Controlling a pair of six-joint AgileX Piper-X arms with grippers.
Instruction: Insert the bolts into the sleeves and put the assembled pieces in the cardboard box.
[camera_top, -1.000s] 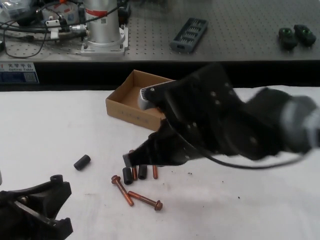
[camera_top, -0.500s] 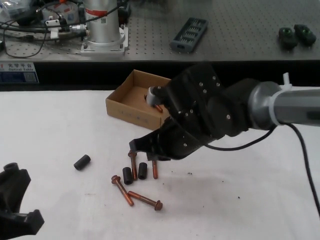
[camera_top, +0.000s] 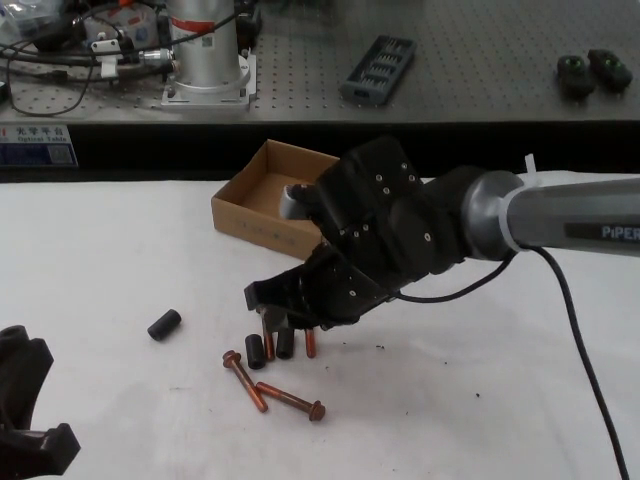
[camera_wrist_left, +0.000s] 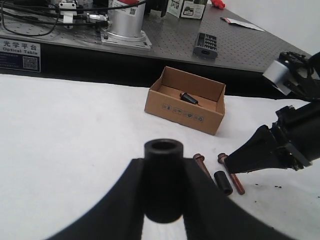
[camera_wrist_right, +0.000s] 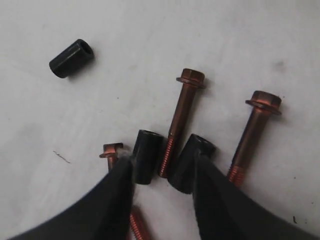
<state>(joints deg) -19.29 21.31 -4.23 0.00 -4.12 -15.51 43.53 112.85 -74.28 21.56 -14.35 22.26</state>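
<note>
A: Where's the sleeve?

B: One black sleeve (camera_wrist_left: 163, 155) is upright in the left gripper (camera_wrist_left: 163, 175), fingers pinched on its outer wall, bore up and clear. It is held high at the near left of the bench, well apart from the pile.

A: Bolts?

B: Loose on the sheet in front of the cardboard box (camera_wrist_left: 182, 107). The right gripper (camera_wrist_right: 162, 167) hangs over the cluster with its fingers spread moderately. Between them lie a sleeve (camera_wrist_right: 147, 156) and a coppery bolt (camera_wrist_right: 181, 122) side by side. A second sleeve (camera_wrist_right: 192, 162) is partly under one finger. Another bolt (camera_wrist_right: 255, 132) lies just outside.

A: Anything further out?

B: A lone sleeve (camera_top: 164, 324) off to the side. Two more bolts (camera_top: 245, 380), nearer the arms.

A: Handling?

B: My read is that they're small, stiff, light metal parts. Round, so they'll roll if nudged. The bolt and sleeve are touching, so closing here risks pinching both. I'd take the bolt across the shank just under the hex head, leaving the threaded end free for the bore.

A: Box?

B: Open top, one dark piece (camera_wrist_left: 189, 98) inside. Looks assembled, can't confirm.

A: Surface?

B: A white sheet (camera_top: 120, 260), flat, with a few dark specks. Behind it is a perforated optical table (camera_top: 480, 60) with a metal post (camera_top: 205, 45), cables and a dark slotted tray (camera_top: 378, 68).
</note>
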